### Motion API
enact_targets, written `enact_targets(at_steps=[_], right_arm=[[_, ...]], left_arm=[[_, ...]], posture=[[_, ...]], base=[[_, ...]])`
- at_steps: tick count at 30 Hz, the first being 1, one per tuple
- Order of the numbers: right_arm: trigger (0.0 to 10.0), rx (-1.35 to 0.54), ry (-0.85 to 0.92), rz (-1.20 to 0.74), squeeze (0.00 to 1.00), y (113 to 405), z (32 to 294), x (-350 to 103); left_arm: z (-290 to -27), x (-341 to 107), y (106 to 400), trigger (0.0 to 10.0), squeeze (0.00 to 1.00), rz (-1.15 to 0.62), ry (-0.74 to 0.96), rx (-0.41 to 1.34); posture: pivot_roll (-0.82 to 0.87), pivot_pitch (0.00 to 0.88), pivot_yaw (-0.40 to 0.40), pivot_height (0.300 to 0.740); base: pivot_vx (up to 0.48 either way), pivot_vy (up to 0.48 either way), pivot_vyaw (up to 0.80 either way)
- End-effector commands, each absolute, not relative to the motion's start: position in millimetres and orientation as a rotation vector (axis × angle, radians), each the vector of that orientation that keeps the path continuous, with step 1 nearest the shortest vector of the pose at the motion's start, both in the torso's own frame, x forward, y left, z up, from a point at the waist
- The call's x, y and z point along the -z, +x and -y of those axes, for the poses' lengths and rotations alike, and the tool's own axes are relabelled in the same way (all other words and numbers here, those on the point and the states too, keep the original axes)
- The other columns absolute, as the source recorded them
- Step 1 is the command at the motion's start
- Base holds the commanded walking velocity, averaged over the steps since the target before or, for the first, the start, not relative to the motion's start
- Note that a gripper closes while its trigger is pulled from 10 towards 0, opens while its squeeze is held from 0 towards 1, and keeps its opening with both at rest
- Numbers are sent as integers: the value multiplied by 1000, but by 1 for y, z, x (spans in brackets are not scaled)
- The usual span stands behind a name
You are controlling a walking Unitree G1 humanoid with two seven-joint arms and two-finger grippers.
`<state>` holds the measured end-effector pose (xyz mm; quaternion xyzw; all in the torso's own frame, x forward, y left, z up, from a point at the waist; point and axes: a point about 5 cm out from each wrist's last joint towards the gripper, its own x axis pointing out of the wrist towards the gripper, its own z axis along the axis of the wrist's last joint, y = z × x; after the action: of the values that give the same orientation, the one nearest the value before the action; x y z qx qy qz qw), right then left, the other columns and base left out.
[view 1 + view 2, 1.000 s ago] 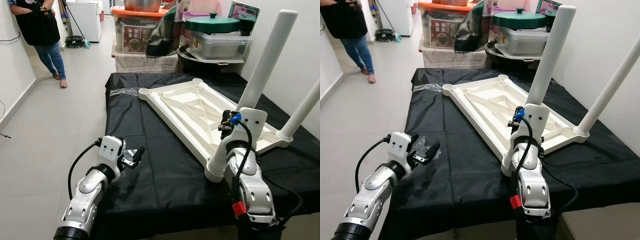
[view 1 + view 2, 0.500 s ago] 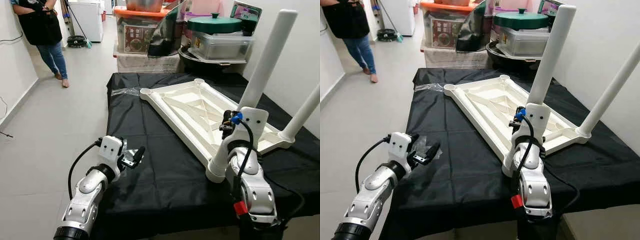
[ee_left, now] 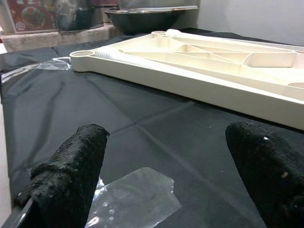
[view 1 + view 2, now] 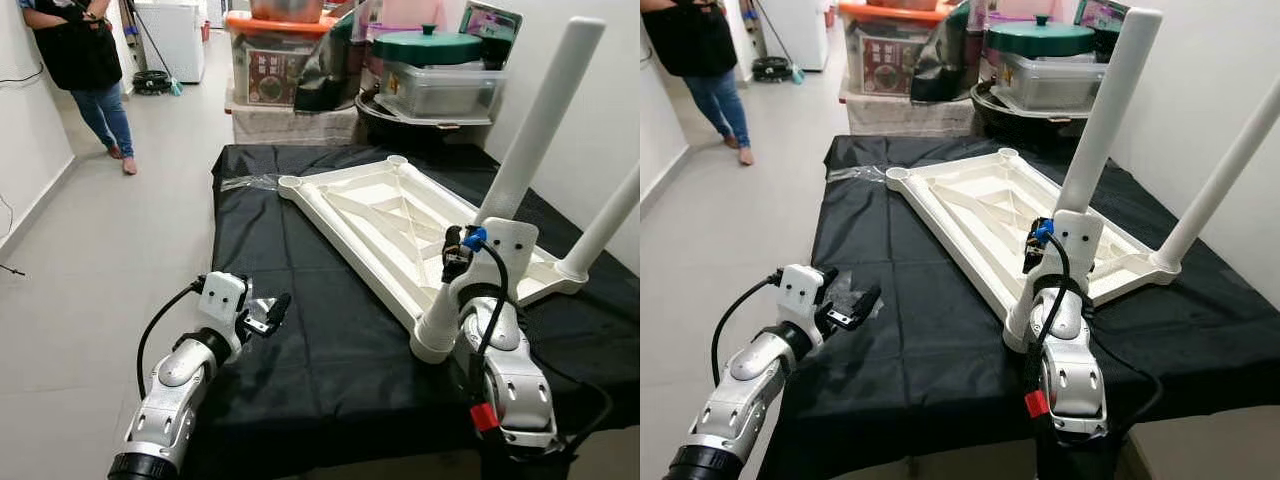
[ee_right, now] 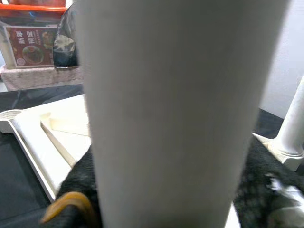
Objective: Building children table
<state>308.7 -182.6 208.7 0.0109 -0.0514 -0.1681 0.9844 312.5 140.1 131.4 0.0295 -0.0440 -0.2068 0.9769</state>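
Leg point(image 4: 520, 150) tilted further, R pincer point(image 4: 452, 262) hidden

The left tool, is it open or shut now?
Open. In the left wrist view the two black fingers stand wide apart, with black cloth between them; the left tool holds nothing.

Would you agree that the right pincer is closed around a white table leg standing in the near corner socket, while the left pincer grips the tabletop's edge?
Not quite: the left pincer grips nothing. The left wrist view shows its fingers open over the black cloth, apart from the tabletop. The right pincer is indeed closed around the white table leg.
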Motion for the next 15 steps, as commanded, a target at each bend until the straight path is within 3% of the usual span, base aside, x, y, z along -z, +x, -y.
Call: enact_targets(at_steps=[1,2,7,8,9,10,15], right_arm=[[10000,346,11,103,561,308,185,-209],[10000,343,11,109,765,308,185,-210],[10000,334,11,127,706,307,184,-214],[10000,332,10,135,906,307,184,-216],[10000,330,9,140,906,307,184,-218],[10000,329,8,144,1000,307,184,-219],[10000,326,3,161,1000,306,185,-224]], left_arm=[[-137,-130,314,10000,0,80,76,431],[-137,-130,314,10000,0,80,76,431],[-137,-130,314,10000,0,79,75,429],[-138,-129,313,10000,0,79,75,429],[-138,-129,313,10000,0,79,75,428],[-138,-129,313,10000,0,78,75,429],[-137,-129,314,10000,0,78,75,430]], posture=[[-7,0,-63,740],[-7,0,-64,740],[-7,0,-65,740],[-7,0,-65,740],[-7,0,-65,740],[-7,0,-65,740],[-10,0,-64,740]], base=[[0,0,0],[0,0,0],[0,0,0],[0,0,0],[0,0,0],[0,0,0],[0,0,0]])
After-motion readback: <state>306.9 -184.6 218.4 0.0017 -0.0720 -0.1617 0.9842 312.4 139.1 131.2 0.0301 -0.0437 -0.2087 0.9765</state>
